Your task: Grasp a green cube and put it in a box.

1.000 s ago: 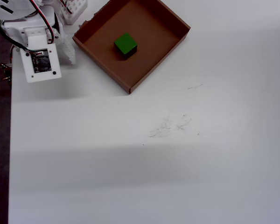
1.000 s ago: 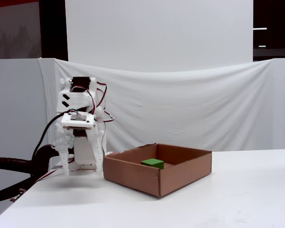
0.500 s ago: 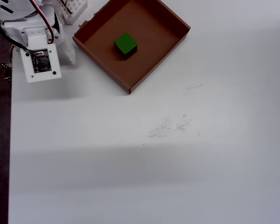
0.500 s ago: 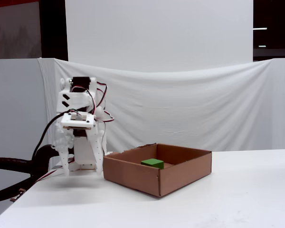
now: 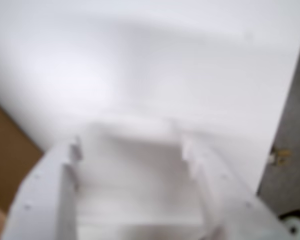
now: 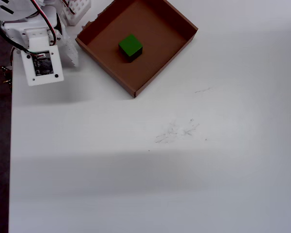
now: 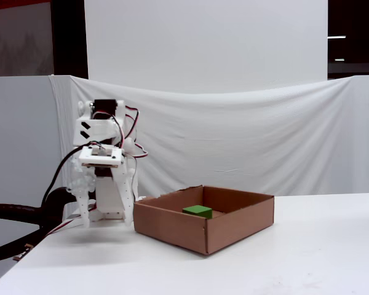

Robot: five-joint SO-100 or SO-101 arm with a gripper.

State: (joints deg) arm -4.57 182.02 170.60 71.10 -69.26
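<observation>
The green cube [image 6: 130, 45] lies on the floor of the brown cardboard box [image 6: 160, 58] at the table's far left in the overhead view. In the fixed view the cube [image 7: 197, 211] shows over the box's front wall [image 7: 172, 227]. My gripper [image 6: 69, 52] hangs folded at the arm's base, just left of the box's near corner and apart from the cube. In the blurred wrist view the gripper [image 5: 131, 148] has its white jaws apart with only white table between them. A brown patch that looks like the box [image 5: 5, 160] shows at the left edge.
The white arm base and its cables [image 7: 101, 160] stand at the table's left end. The table edge [image 6: 10, 145] runs down the left of the overhead view, with dark floor beyond. Faint scuff marks [image 6: 177, 130] lie mid-table. A white cloth backdrop [image 7: 246, 135] hangs behind.
</observation>
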